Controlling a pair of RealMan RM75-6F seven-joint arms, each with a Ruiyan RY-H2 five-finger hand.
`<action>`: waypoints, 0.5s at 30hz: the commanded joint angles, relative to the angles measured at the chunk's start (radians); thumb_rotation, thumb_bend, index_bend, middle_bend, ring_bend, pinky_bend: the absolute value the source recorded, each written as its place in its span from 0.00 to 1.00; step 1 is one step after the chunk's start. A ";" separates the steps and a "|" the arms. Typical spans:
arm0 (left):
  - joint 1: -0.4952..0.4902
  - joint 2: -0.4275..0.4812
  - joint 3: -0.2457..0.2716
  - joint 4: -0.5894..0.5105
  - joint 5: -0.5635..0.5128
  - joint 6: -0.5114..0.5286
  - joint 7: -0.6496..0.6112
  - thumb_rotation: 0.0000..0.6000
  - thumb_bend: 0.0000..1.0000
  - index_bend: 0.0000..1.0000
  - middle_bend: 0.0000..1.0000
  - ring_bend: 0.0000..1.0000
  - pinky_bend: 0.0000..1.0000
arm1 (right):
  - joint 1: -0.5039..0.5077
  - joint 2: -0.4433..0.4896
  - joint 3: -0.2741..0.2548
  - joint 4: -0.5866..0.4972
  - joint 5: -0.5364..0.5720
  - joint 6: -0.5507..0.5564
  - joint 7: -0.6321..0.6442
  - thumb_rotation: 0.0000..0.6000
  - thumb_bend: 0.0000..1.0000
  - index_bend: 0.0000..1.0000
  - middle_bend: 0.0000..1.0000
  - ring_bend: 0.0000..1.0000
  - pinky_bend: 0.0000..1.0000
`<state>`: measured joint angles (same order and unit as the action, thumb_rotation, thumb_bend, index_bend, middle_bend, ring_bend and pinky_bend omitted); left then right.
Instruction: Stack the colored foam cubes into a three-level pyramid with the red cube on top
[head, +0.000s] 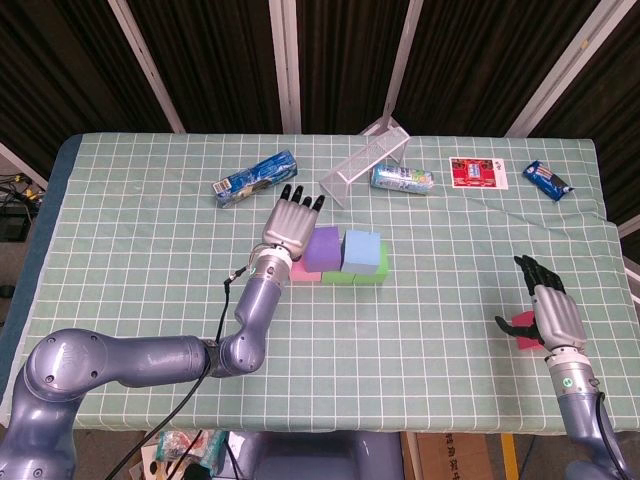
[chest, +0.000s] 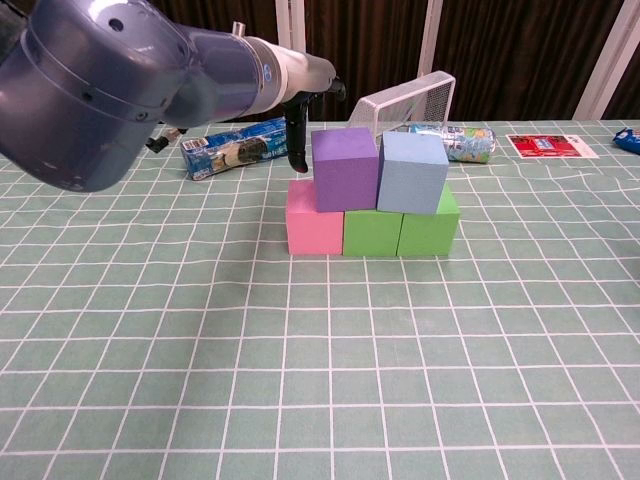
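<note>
The left hand (head: 291, 222) hovers with fingers spread, holding nothing, just beside the purple cube (chest: 345, 168) that sits with the blue cube (chest: 412, 173) on the top row, while the right hand (head: 550, 312), far off, seems to hold the red cube (head: 521, 327).

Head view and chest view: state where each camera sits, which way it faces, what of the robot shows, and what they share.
Head view: high above the near table edge, looking down on the table; both arms show, with the left hand by the stack and the right hand at the red cube.
Chest view: low, near tabletop height, facing the far edge; only the left arm and hand show.
Shared: purple cube, blue cube, left hand.
</note>
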<state>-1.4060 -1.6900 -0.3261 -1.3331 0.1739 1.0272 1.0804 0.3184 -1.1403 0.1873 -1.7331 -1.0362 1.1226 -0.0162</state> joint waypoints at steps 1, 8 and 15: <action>0.001 0.006 0.000 -0.001 -0.003 0.001 0.004 1.00 0.24 0.00 0.16 0.03 0.03 | 0.000 0.000 0.000 0.000 0.000 0.000 0.000 1.00 0.26 0.00 0.00 0.00 0.00; 0.001 0.002 -0.002 0.020 -0.004 -0.001 0.002 1.00 0.26 0.00 0.16 0.03 0.03 | 0.001 -0.001 -0.001 -0.001 -0.001 0.000 -0.002 1.00 0.26 0.00 0.00 0.00 0.00; -0.005 -0.019 -0.002 0.051 0.006 -0.010 -0.001 1.00 0.30 0.00 0.16 0.03 0.03 | 0.001 -0.002 -0.001 0.001 0.002 -0.001 -0.004 1.00 0.26 0.00 0.00 0.00 0.00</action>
<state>-1.4099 -1.7074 -0.3279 -1.2835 0.1790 1.0186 1.0798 0.3197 -1.1424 0.1863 -1.7326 -1.0345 1.1219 -0.0202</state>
